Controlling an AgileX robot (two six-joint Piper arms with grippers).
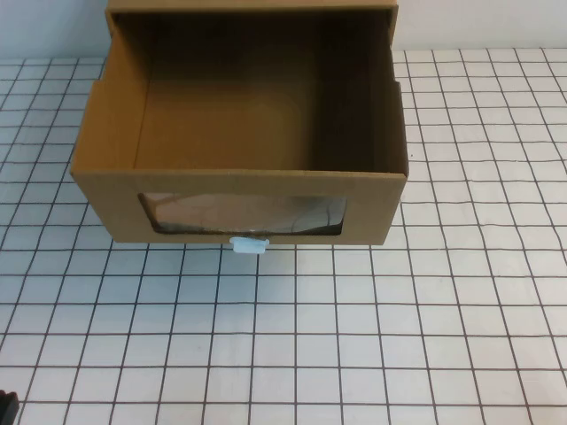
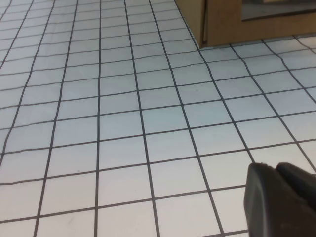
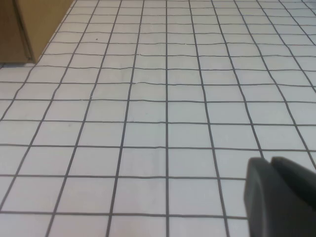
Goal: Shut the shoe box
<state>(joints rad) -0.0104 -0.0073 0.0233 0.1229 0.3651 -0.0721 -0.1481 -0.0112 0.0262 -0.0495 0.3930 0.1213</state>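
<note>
I have both arms parked low at the near edge of the desk. The left tool (image 2: pixel 281 200) shows only as a dark tip in its own wrist view, hanging over bare grid, and it is closed. The right tool (image 3: pixel 279 195) is the same story: a dark tip over empty squares, also closed. In the high view only a dark sliver sits at the near left corner; the right arm is out of that frame.

Out ahead of both tools sits the shoe box (image 1: pixel 239 190), toward the far edge of the desk and a little left of centre. Its drawer stands pulled out toward me, open top showing an empty brown interior, with the clear window (image 1: pixel 244 215) on the front panel and the small white pull tab (image 1: pixel 249 245) just below it. The drawer's slide axis runs near-to-far, so I judge the closing move is a straight push on that front panel away from me. The left arm looks slightly nearer the box corner.

I can read no brand, label or writing anywhere.
</note>
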